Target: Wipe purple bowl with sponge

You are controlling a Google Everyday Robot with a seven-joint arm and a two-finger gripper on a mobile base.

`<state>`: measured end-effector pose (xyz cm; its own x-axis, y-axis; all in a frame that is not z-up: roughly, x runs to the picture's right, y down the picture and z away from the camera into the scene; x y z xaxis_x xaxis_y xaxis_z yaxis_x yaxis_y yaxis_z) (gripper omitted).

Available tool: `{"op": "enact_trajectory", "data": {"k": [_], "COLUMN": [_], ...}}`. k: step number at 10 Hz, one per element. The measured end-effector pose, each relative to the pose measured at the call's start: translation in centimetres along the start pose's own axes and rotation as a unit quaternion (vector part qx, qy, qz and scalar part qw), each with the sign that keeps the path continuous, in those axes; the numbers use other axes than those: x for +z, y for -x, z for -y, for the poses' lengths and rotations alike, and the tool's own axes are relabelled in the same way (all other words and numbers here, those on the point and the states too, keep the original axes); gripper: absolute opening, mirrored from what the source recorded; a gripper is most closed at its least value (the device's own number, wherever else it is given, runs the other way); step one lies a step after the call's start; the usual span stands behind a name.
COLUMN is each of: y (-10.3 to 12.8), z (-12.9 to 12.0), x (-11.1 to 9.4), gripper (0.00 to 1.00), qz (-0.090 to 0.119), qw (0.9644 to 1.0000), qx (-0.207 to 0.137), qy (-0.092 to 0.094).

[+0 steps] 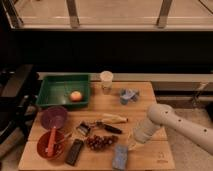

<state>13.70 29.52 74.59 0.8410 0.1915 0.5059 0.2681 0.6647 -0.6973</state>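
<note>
Gripper (129, 146) clamped on sponge (120, 158) near table (155, 160) front edge; purple bowl (53, 117) well apart by left edge, grapes (100, 142) between.

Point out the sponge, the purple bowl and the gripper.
sponge (120, 157), camera view, middle of its face.
purple bowl (54, 116), camera view, inner wall.
gripper (130, 146), camera view, between the fingers, shut on the sponge's top corner.
</note>
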Motion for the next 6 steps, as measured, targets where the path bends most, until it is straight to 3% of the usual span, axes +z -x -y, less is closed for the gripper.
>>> {"op": "enact_trajectory", "data": {"k": [3, 6], "y": [0.9, 1.7], "z": [0.3, 2.8], "x": [-2.5, -7.8], "gripper": [0.0, 0.0], "qz": [-0.01, -0.028], "qw": [0.9997, 0.9979], "qx": [-0.007, -0.013], "qy": [-0.021, -0.057]}}
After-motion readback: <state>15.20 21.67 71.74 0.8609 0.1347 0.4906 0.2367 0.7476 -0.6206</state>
